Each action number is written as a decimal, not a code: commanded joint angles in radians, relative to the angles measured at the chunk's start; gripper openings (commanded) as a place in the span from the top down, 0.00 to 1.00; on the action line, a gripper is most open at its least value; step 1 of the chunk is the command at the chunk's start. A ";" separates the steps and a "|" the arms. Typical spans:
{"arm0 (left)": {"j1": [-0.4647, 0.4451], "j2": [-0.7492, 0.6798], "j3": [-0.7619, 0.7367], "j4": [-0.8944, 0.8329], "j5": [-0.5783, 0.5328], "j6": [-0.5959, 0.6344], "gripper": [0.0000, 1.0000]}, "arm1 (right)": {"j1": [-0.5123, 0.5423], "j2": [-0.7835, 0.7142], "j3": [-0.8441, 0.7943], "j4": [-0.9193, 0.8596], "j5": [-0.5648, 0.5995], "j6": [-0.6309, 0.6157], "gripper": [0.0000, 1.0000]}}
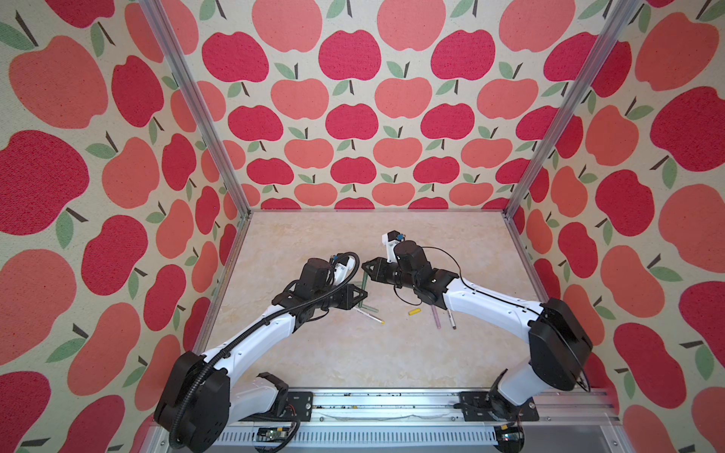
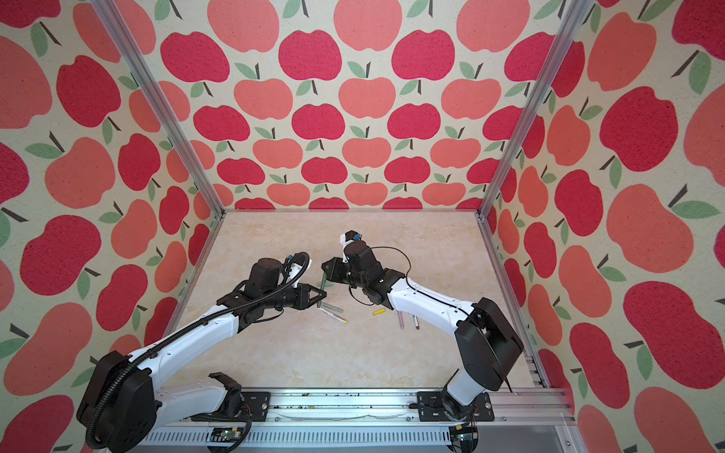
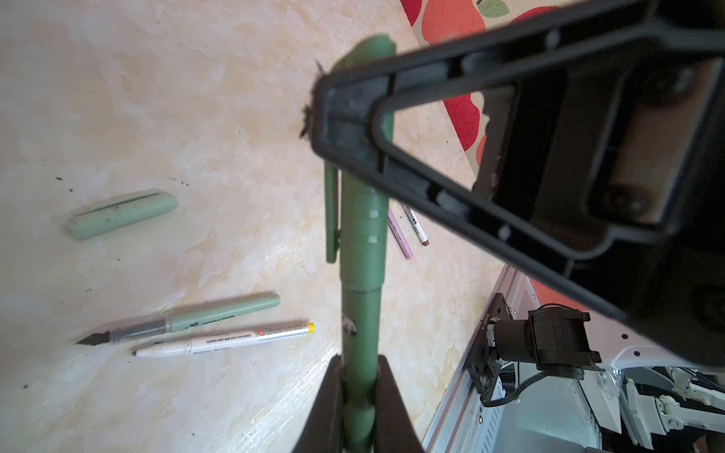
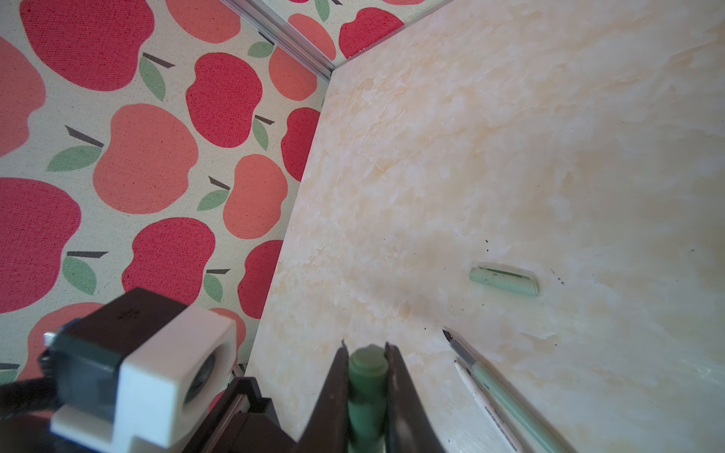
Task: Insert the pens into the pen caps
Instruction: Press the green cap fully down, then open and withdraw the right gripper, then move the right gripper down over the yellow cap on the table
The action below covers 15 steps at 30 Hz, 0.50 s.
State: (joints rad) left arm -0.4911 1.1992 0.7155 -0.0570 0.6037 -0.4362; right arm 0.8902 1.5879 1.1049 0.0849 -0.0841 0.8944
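Dark green pen (image 3: 361,313): off the table (image 1: 353,353) near its middle, running roughly twelve to six o'clock in both top views; its barrel end sits between the left gripper's fingertips.
Dark green cap (image 3: 363,219): on the twelve o'clock end of that pen, in line with it, clip along one side; a seam shows where cap meets barrel. How far it is pushed home I cannot tell.
Left gripper (image 3: 359,359): clamped on the dark green pen's barrel, at the six o'clock end.
Right gripper (image 4: 367,347): clamped on the dark green cap, whose rounded end shows between the jaws; it stands at twelve o'clock from the left gripper (image 1: 364,295), the two close together.
Pale green pen (image 3: 184,319): uncapped, dark tip bare, flat on the table at about five o'clock from the held pen.
White-and-yellow pen (image 3: 227,339): just beside the pale green pen, nearly parallel, uncapped.
Pale green cap (image 3: 121,213): lying alone on the table, apart from its pen.
Yellow cap (image 1: 414,312): on the table at four o'clock from the held pen.
Pink pen (image 1: 436,317): farther out at four o'clock, partly under the right arm.
White-and-brown pen (image 1: 451,318): just beside the pink pen.
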 commanded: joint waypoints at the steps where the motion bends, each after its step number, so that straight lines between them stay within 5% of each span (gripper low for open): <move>1: 0.050 -0.035 0.087 0.366 -0.129 -0.051 1.00 | 0.074 0.004 -0.056 -0.332 -0.158 -0.043 0.92; 15: -0.047 -0.305 -0.168 0.063 -0.242 -0.149 1.00 | -0.051 -0.253 0.049 -0.449 -0.166 -0.217 0.66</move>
State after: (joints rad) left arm -0.5228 0.9417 0.5831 0.0849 0.4313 -0.5381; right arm 0.8417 1.4002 1.1423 -0.2535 -0.2207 0.7521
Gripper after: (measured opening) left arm 0.137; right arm 0.337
